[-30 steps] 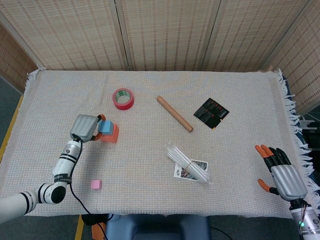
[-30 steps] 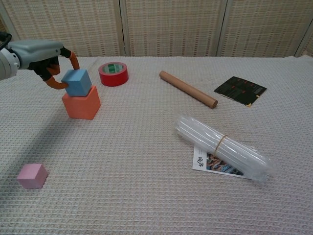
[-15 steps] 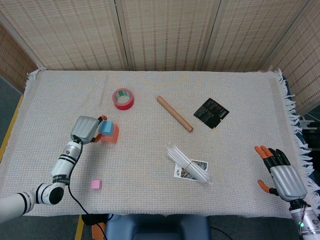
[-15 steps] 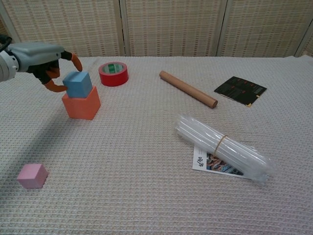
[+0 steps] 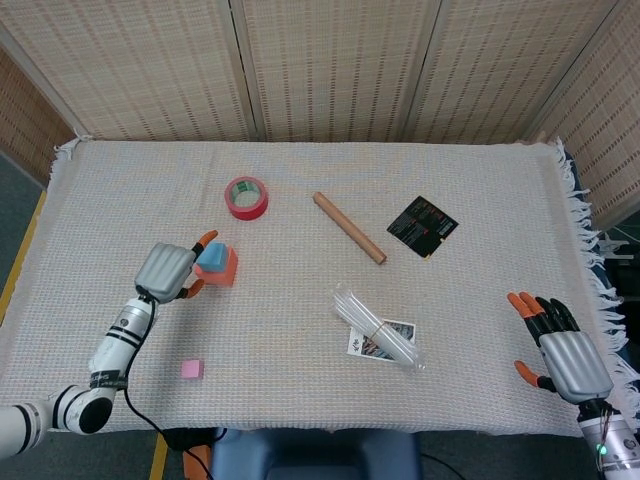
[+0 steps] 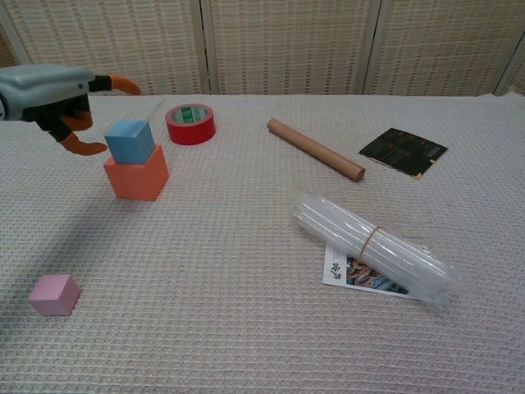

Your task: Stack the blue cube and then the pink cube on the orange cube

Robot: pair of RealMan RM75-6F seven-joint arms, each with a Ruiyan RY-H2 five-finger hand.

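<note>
Blue cube (image 6: 129,140) sits atop orange cube (image 6: 136,172). Left hand (image 6: 51,92) at its 9 o'clock, fingers spread, holding nothing. Pink cube (image 6: 54,295) at 7 o'clock, well apart; right hand (image 5: 562,349) fingers spread, empty.

Left hand (image 5: 168,270): ribbed grey metallic back shell, black fingers capped with orange tips (image 6: 123,82); behind it a white segmented forearm (image 5: 120,335) with black bands and a black cable running alongside, ending in a rounded white-and-black joint near the frame's bottom-left corner. Right hand (image 5: 562,351): same build, with a ribbed grey back plate, black fingers and orange tips, plus a small green light on the wrist at the lower frame edge.
</note>
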